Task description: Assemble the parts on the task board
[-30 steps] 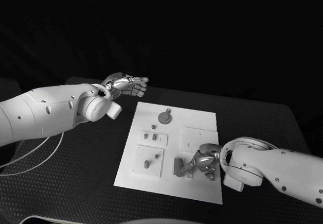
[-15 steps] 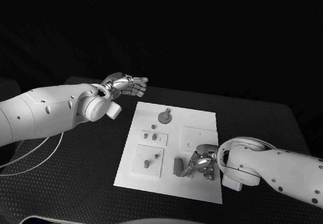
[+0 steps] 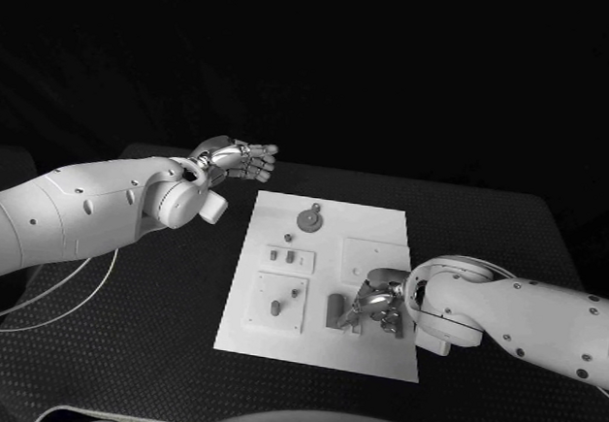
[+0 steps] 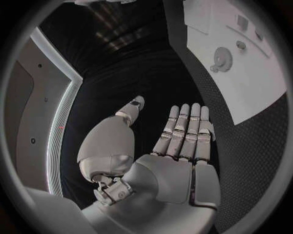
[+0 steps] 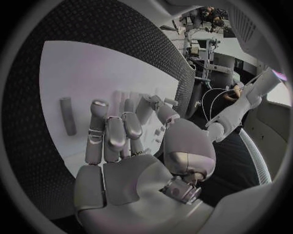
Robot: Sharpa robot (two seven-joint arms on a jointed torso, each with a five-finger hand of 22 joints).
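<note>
gleaming silver left hand point(image 4: 177, 161) spread empty off the flat white task board point(image 3: 317, 353); right hand's point(image 3: 382, 306) grasp unclear

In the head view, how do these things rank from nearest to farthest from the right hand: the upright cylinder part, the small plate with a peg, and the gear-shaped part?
Measured from the right hand:
1. Upright cylinder part, just beside the fingers, on the near end of the task board.
2. Small plate with a peg, on the board's left side.
3. Gear-shaped part, at the board's far end.

A white task board point(image 3: 379, 357) with grey parts point(image 3: 311, 218) lies on the black, fine-dotted table point(image 3: 126, 354).
</note>
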